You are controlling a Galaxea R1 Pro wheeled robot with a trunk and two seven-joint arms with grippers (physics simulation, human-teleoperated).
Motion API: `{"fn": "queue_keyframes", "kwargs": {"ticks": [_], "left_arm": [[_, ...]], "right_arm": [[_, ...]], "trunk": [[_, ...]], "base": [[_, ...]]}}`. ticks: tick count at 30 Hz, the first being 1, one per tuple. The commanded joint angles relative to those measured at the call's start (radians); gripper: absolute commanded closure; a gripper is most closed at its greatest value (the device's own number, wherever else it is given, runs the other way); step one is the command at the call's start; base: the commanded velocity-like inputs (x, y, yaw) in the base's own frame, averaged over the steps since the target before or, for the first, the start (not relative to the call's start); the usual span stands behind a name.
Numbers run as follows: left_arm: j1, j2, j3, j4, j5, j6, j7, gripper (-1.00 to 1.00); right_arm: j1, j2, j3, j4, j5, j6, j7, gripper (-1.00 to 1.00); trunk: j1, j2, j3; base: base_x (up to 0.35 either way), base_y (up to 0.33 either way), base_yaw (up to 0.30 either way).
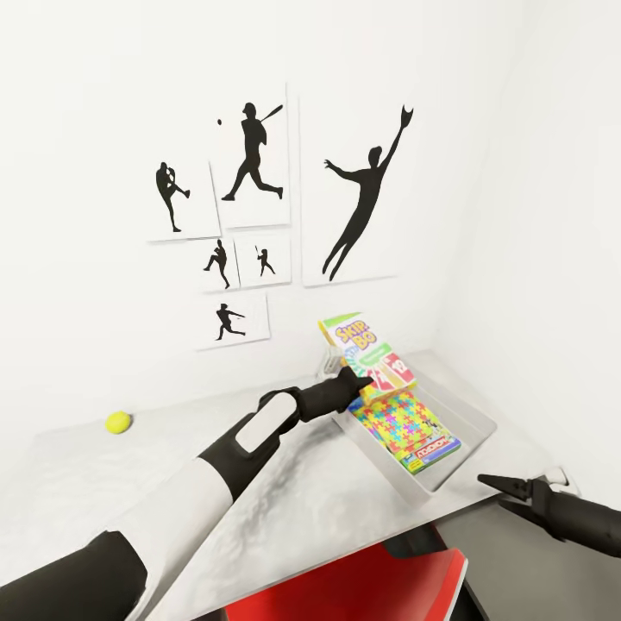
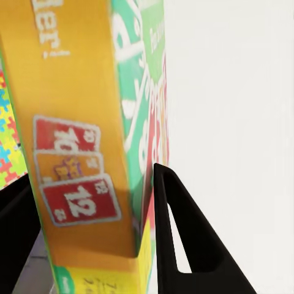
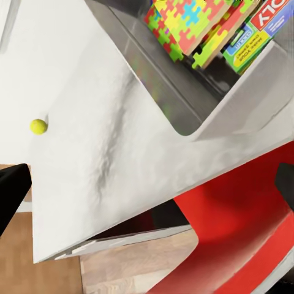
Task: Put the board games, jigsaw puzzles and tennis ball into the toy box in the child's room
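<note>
Scanning left to right in the head view: small yellow-green tennis ball (image 1: 118, 422) rests alone on the white tabletop (image 1: 129, 483), near the wall, well apart from everything else. It also shows in the right wrist view (image 3: 38, 126). Judged not yet collected.

Left arm reaches diagonally across the tabletop. Left end effector (image 1: 355, 374) is clamped on the larger green-yellow-red "Skip-Bo" board-game box (image 1: 366, 349). Left wrist view confirms: a black finger (image 2: 184, 239) presses one flat face of the box (image 2: 86, 135), the opposite finger lies against the other face at the frame edge. Box is held tilted, one end raised, over the wall-side end of the shallow light-grey toy box (image 1: 470, 435). Likely reason: a tilted box can be lowered past the flared wall and laid on what is already inside.

Inside the tray: flat square with multicolour puzzle-piece pattern (image 1: 404, 425), and beside it a green, blue and yellow Monopoly game box (image 1: 435, 450) with a red label. Right wrist view shows stacked puzzle edges (image 3: 190, 27), so probably both jigsaws are in; the small blue game cannot be confirmed.

Right end effector (image 1: 504, 486) hangs past the tabletop's near corner, touching nothing; its fingers are wide apart. Appears parked clear of the left arm.

Red chair (image 1: 362, 586) sits below the tabletop edge.
</note>
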Motion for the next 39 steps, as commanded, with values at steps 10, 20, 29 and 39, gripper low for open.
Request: {"fn": "queue_keyframes", "kwargs": {"ticks": [10,20,29,39], "left_arm": [[-0.001,0.0,-0.028,-0.077,0.106,-0.125,0.024,1.0],[-0.001,0.0,-0.182,-0.083,0.184,-0.192,0.057,1.0],[-0.001,0.0,-0.187,-0.082,0.188,-0.2,0.062,1.0],[-0.001,0.0,-0.188,-0.082,0.187,-0.191,0.065,1.0]], "right_arm": [[-0.001,-0.007,-0.092,0.001,-0.001,0.004,0.014,-1.0],[-0.001,-0.005,-0.094,0.001,0.001,0.004,0.014,-1.0],[-0.001,-0.004,-0.094,0.001,0.003,0.004,0.014,-1.0],[-0.001,-0.003,-0.094,0.001,0.007,0.004,0.014,-1.0]], "trunk": [[0.001,-0.002,-0.002],[0.001,-0.002,-0.002],[0.001,-0.002,-0.002],[0.001,-0.002,-0.002]], "base": [[0.0,0.0,0.0],[0.0,0.0,0.0],[0.0,0.0,0.0],[0.0,0.0,0.0]]}}
